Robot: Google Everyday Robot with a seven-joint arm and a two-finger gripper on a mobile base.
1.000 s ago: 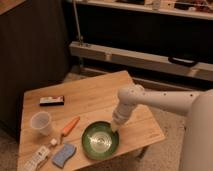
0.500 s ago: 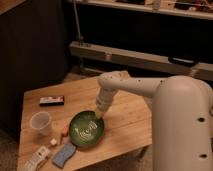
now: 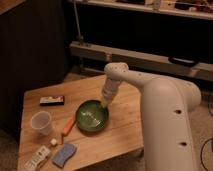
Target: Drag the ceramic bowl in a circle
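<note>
- Now the gripper (image 3: 105,103) sits at the far-right rim of the ceramic bowl (image 3: 92,116); whether it clamps that rim cannot be told.
- From it, the round bowl's centre lies toward the near-left, mid-table (image 3: 125,131).
- Against half a second ago, bowl and gripper are farther from the near edge.

Wooden table (image 3: 117,137), dark cabinet (image 3: 35,45) left, pale rail (image 3: 150,57) behind.

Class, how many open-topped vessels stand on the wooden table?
2: the dark-green ceramic bowl mid-table, the gripper at its far-right rim; the translucent plastic cup near the left edge. None seem hidden.
</note>
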